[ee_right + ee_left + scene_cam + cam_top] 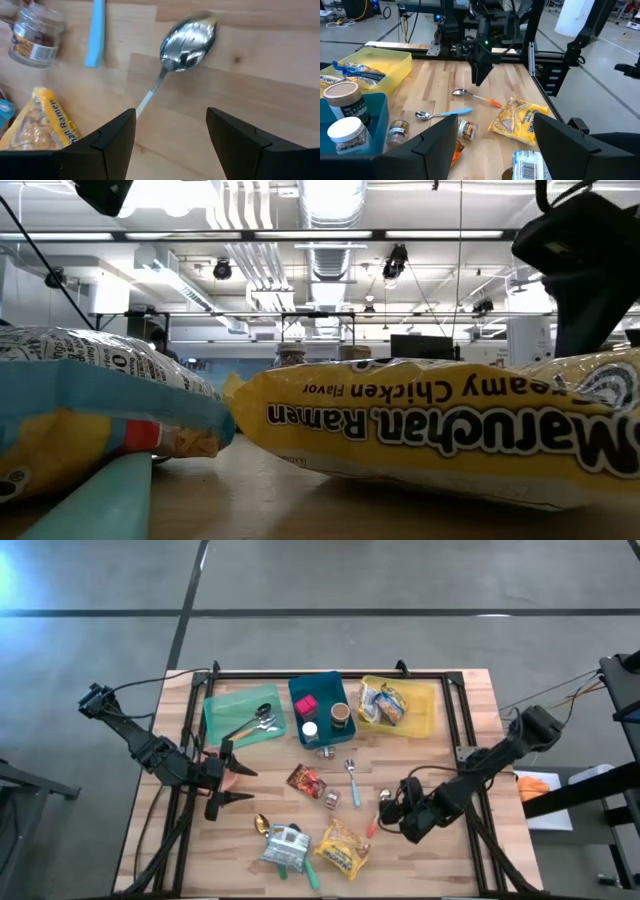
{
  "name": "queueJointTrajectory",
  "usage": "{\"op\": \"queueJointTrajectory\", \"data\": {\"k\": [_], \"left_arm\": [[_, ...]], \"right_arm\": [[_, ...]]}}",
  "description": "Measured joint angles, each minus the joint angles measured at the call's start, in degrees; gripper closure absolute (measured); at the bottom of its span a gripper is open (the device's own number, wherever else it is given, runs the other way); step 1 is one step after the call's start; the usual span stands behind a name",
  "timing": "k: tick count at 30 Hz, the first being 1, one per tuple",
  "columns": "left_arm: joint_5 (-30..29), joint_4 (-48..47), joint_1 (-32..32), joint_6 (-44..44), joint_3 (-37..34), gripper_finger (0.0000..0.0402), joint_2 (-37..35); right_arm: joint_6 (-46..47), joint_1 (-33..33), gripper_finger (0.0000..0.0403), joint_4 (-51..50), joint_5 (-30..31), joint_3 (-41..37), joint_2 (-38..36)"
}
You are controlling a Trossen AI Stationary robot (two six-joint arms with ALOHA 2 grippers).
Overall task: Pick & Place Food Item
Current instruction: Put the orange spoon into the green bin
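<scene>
The desk (470,700) is pale wood in butcher-block strips, framed by black rails. At its far side stand three smooth plastic bins: a green bin (222,705) with metal cutlery, a blue bin (300,690) with a red block, a white-lidded jar and a brown-lidded cup, and a yellow bin (425,705) with a crinkled snack bag. The right tool (388,808) hangs low over the desk, its two dark, flat-faced fingers (107,145) spread apart and holding nothing; directly ahead of them, between their tips, lies a metal spoon (187,42) with a shiny oval bowl, and its thin neck meets the handle just in front of the tool. Beside that tool lies the glossy yellow ramen packet (345,846), a soft pillow shape with printed lettering, and past it a blue-handled spoon (352,778) and a small glass spice jar (331,800) lying on its side. The left tool (228,776) hovers near the green bin, its pointed fingers (435,145) also apart and empty; just ahead of it lie a reddish foil packet (306,780), and nearer the desk's front edge a gold spoon (260,824) and a silvery-white packet (283,843). In the low view the ramen packet and another bag block almost everything behind them; the right arm shows only as a dark mass at the frame's corner.
</scene>
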Motion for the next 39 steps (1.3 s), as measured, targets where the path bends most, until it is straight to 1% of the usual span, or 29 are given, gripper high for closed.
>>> {"op": "queueJointTrajectory", "data": {"k": [5,8,11,17,20,22,27,29,39], "left_arm": [[0.0,0.2,0.0,0.5,0.0,0.0136,0.0],[0.0,0.4,0.0,0.7,0.0,0.0136,0.0],[0.0,1.5,0.0,1.6,0.0,0.0136,0.0],[0.0,2.1,0.0,1.5,0.0,0.0136,0.0],[0.0,2.1,0.0,1.5,0.0,0.0136,0.0],[0.0,2.1,0.0,1.5,0.0,0.0136,0.0],[0.0,2.1,0.0,1.5,0.0,0.0136,0.0],[0.0,2.1,0.0,1.5,0.0,0.0136,0.0],[0.0,2.1,0.0,1.5,0.0,0.0136,0.0]], "right_arm": [[0.5,0.0,0.0164,3.5,3.1,0.1,3.6],[0.5,0.0,0.0175,3.6,4.7,1.2,5.0],[0.1,0.0,0.0204,3.5,6.2,2.7,6.2],[-3.2,0.0,0.0277,3.5,6.2,5.2,8.7],[-3.4,0.4,0.0298,3.3,5.9,5.4,9.5],[-3.4,0.7,0.0304,3.3,5.8,5.4,9.8],[-3.9,1.0,0.0305,3.2,5.8,5.4,9.8],[-4.5,0.9,0.0299,3.3,5.9,5.4,9.8],[-5.1,0.9,0.0213,3.2,5.1,5.3,11.5]]}}
